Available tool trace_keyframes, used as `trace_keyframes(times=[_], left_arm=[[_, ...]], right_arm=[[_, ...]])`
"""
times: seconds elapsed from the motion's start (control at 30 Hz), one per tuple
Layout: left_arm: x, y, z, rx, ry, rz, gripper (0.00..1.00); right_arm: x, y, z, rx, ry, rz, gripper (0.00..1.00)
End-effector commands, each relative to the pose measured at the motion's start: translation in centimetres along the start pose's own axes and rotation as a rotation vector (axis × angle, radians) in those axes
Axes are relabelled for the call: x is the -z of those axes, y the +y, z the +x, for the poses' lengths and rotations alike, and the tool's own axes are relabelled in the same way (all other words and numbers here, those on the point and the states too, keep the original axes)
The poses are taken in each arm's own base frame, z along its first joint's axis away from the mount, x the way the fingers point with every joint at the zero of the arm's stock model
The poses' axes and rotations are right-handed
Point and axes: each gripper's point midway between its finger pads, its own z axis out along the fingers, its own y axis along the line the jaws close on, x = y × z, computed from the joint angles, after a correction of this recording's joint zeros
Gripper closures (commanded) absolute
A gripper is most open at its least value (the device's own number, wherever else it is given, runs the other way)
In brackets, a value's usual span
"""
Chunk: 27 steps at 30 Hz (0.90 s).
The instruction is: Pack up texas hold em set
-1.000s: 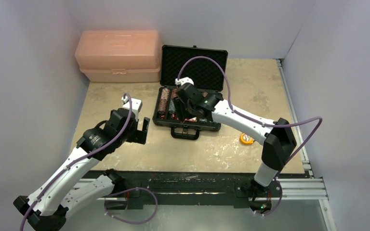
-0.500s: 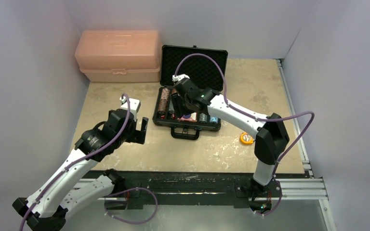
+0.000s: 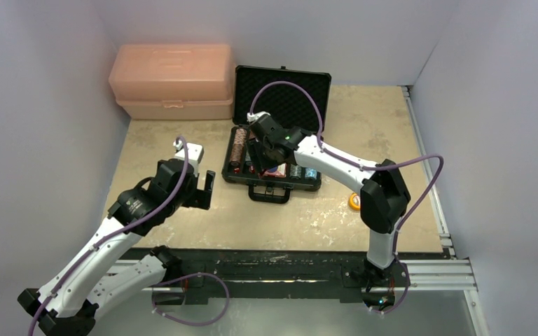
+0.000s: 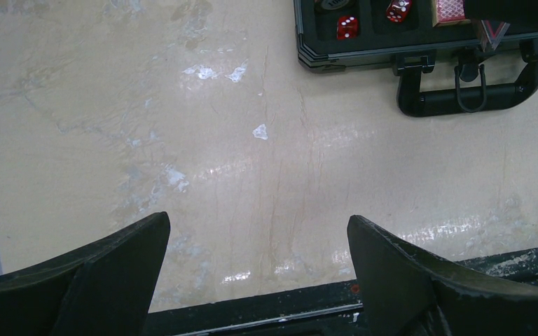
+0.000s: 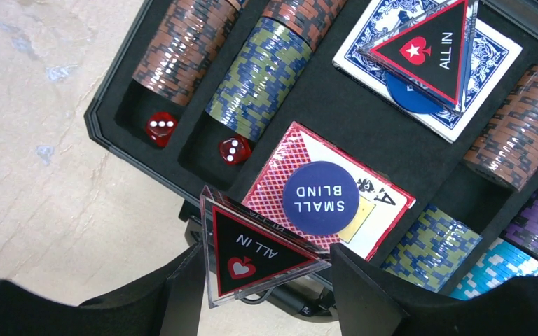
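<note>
Texas hold em case (image 3: 284, 94) lying open, ALL IN triangle (image 5: 252, 248) pinched in right gripper (image 5: 266, 264) beside red-backed deck (image 5: 270, 173), left gripper (image 4: 256, 224) spread wide over table (image 4: 182, 105).

Black case (image 4: 364, 59) cropped at top edge

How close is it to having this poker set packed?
Nearly there. Chip stacks, dice, card decks and one ALL IN button already sit in the case. The right claw grips the second ALL IN button over it. Remaining: set it in and shut the open lid. The left claw is open, empty.
</note>
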Motion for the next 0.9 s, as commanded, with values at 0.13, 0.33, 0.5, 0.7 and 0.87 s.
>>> trace_keyframes(times=[0.13, 0.33, 0.5, 0.7, 0.87], left_arm=[[0.1, 0.3, -0.2, -0.006, -0.019, -0.013, 0.02], [0.2, 0.4, -0.3, -0.005, -0.022, -0.017, 0.02], [0.2, 0.5, -0.3, -0.005, -0.023, -0.020, 0.02], [0.2, 0.5, -0.2, -0.006, -0.022, -0.020, 0.02], [0.2, 0.5, -0.3, -0.004, -0.024, -0.019, 0.02]], right_arm=[[0.0, -1.7, -1.8, -0.040, -0.036, 0.025, 0.54], [-1.0, -2.6, -1.8, -0.030, -0.019, 0.056, 0.53], [-1.6, -3.0, -1.8, -0.033, -0.010, 0.070, 0.53], [-2.1, -3.5, -2.0, -0.038, -0.010, 0.081, 0.53], [-2.4, -3.9, -2.0, -0.041, -0.007, 0.093, 0.53]])
